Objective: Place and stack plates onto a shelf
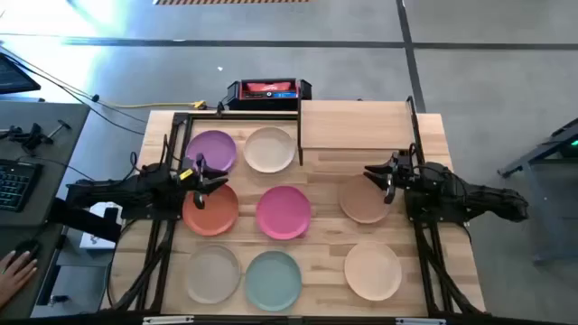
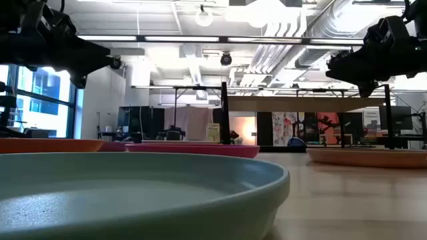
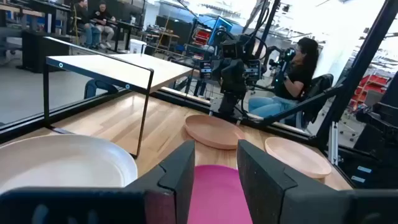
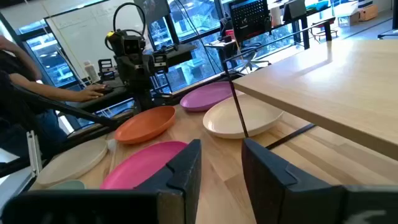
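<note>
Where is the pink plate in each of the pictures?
High view: the pink plate lies mid-table, between the two arms.
Low view: its thin pink rim shows behind the teal plate.
Left wrist view: between that gripper's fingers.
Right wrist view: beside the orange plate.
Shared landmark: the shelf.

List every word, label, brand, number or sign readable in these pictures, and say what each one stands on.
No text can be read in any view.
The red-and-black box behind the table carries a light label, too small and blurred to read.
The whiteboard in the right wrist view shows faint writing, illegible.
The posters on the far wall in the low view are too blurred to read.
</note>
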